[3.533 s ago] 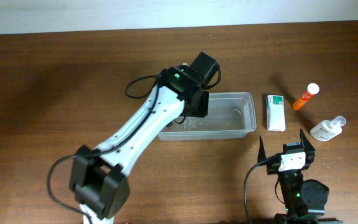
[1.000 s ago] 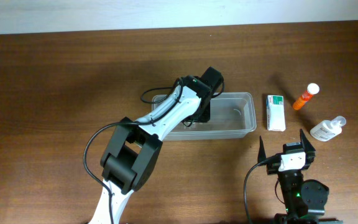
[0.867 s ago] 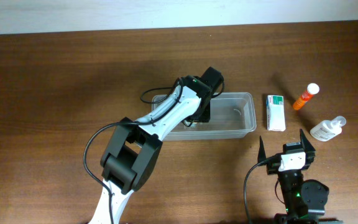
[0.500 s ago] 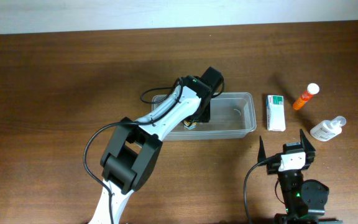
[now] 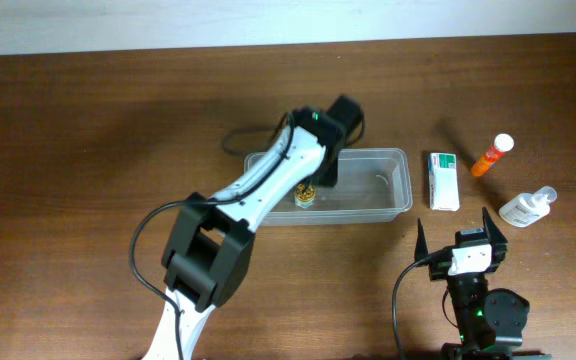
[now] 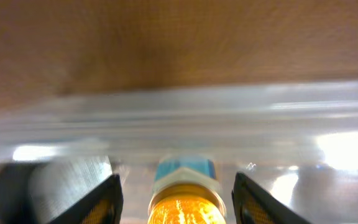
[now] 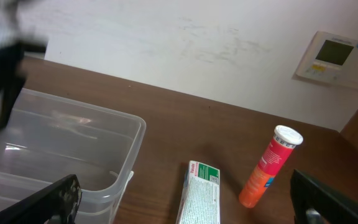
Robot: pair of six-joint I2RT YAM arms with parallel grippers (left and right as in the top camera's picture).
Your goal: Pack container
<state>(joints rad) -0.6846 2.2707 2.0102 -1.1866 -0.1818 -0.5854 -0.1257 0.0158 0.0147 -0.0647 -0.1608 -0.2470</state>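
From above, the left pincer (image 5: 315,178) hangs over the near-left part of the container (image 5: 402,184), a clear tub lying on the brown worktop (image 5: 88,150). A small amber bottle (image 5: 306,194) stands inside the tub, just beside the pincer's tip. The right pincer (image 5: 465,238) sits near the worktop's front edge, jaws spread and empty. Just beyond it lies a white-and-green box (image 5: 443,180), with an orange tube (image 5: 492,155) and a clear bottle (image 5: 528,207) further to its right.

The left wrist camera shows its fingers (image 6: 107,200) set apart on either side of the amber bottle (image 6: 185,198), with a gap visible on each side. The blurred container wall (image 6: 241,118) crosses the view just ahead of the pincer.

The right wrist camera looks past its own spread fingers (image 7: 58,194). The container (image 7: 135,129) lies ahead to the left. The box (image 7: 201,198) is straight ahead and the orange tube (image 7: 269,167) ahead to the right.
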